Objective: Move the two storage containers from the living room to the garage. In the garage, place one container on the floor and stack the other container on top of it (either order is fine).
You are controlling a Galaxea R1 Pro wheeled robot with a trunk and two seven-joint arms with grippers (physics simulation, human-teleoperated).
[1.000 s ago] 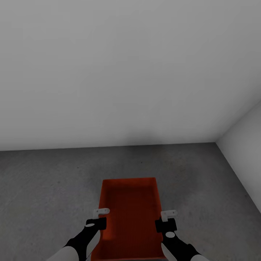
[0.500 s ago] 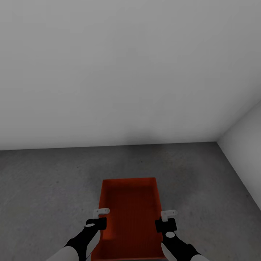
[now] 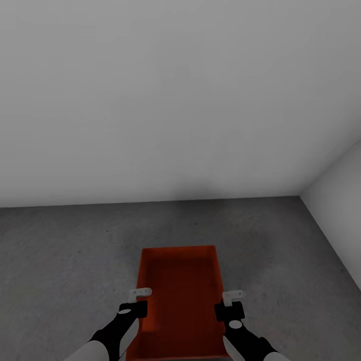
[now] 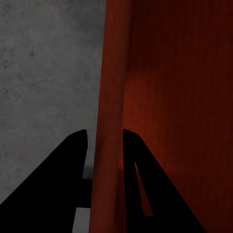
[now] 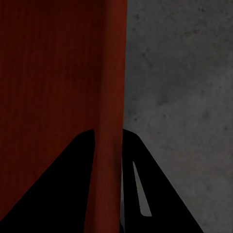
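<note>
1. Black fingers of the left gripper (image 4: 104,138) straddle one long wall of the red-orange bin (image 3: 179,296), one finger inside and one outside; they look closed on the wall.
2. The right gripper (image 5: 104,138) pinches the opposite long wall the same way, so the bin hangs between both arms, level in the head view.
3. The bin sits low in front of the robot, over the speckled grey concrete floor (image 3: 65,250) of the garage, near the corner where two plain white walls (image 3: 175,100) meet. Whether its base touches the concrete cannot be told.
4. Judged from this, the step in hand is setting the bin down. Done well, both arms lower together so the bin stays flat, and the fingers let go only once the base rests fully on the floor.
5. Leaving room around it would ease stacking the second bin.
</note>
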